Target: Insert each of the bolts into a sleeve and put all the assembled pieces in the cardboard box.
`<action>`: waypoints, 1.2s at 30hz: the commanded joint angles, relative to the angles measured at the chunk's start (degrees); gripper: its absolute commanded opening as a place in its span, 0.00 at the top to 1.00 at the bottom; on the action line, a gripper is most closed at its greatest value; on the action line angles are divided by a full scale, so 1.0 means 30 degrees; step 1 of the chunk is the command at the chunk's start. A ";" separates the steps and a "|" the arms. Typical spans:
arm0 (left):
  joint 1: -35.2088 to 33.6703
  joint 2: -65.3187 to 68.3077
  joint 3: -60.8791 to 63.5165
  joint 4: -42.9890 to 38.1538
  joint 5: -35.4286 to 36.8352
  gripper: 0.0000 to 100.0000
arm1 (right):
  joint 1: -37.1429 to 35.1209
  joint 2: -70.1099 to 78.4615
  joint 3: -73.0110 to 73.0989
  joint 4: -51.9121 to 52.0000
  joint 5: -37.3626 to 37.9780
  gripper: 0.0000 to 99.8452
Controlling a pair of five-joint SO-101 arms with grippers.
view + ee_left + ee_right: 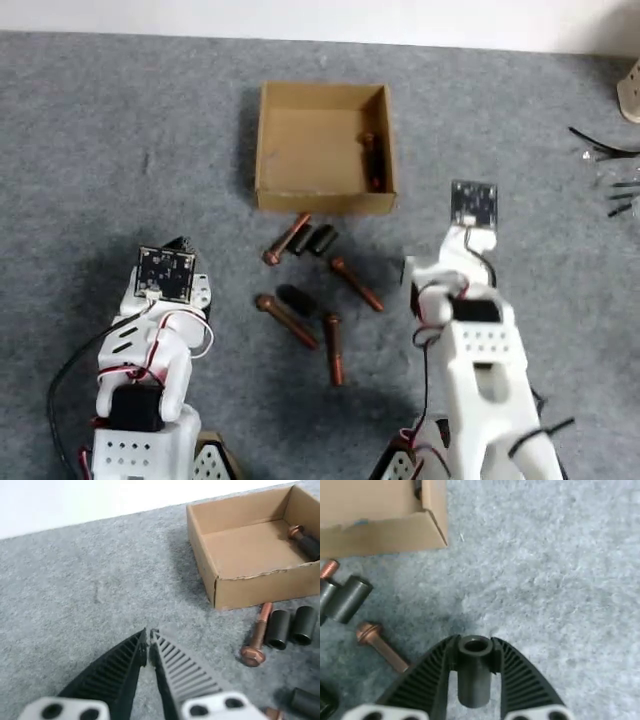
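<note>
The right gripper [472,650] clamps a dark sleeve [472,677] between its jaws, bore pointing away from the wrist, above the carpet [120,150] near the front right corner of the box [320,201]. The left gripper [149,636] grips nothing, its jaws all but closed, well above carpet left of the loose parts. One assembled piece [371,160] lies in the box against its right wall. In front of the box lie four bolts [286,320] and three sleeves [320,240], two of these side by side just beside one bolt.
</note>
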 commanded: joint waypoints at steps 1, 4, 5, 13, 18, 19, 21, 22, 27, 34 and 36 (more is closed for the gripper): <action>0.0601 -0.0132 -0.1158 0.0117 -0.0117 0.96 | -0.0249 -0.2007 0.1070 -0.1480 -0.0205 1.00; 0.1890 0.0044 -0.1656 0.0908 -0.0176 0.96 | -0.0249 -0.2799 0.1626 -0.1744 -0.0205 1.00; 0.2330 0.0366 -0.2125 0.1436 -0.0176 0.96 | -0.0249 -0.2945 0.1744 -0.1744 -0.0205 1.00; 0.3062 0.7487 -0.5377 0.1875 0.0264 0.94 | -0.0249 -0.3004 0.1802 -0.1773 -0.0205 1.00; 0.5641 1.4286 -0.7194 0.2315 0.4278 0.81 | -0.0249 -0.3004 0.1861 -0.2359 -0.0205 1.00; 0.6344 1.5487 -0.7604 0.2549 0.5275 0.79 | -0.0249 -0.2974 0.1861 -0.2535 -0.0205 1.00; 0.7546 1.7392 -0.8484 0.3048 0.7619 0.76 | -0.0249 -0.2974 0.1861 -0.2535 -0.0205 1.00; 0.8015 1.8154 -0.8923 0.3429 0.8674 0.76 | -0.0249 -0.2974 0.1861 -0.2535 -0.0205 1.00; 0.9744 2.0879 -0.9861 0.3927 1.0696 0.76 | -0.0249 -0.2974 0.1861 -0.2535 -0.0205 1.00; 0.9509 2.2901 -0.8689 0.0967 1.4769 0.76 | -0.0220 -0.2974 0.2037 -0.2564 -0.0205 1.00; 0.8513 2.3370 -0.8806 0.0176 1.5590 0.76 | -0.0220 -0.2974 0.2066 -0.2564 -0.0205 1.00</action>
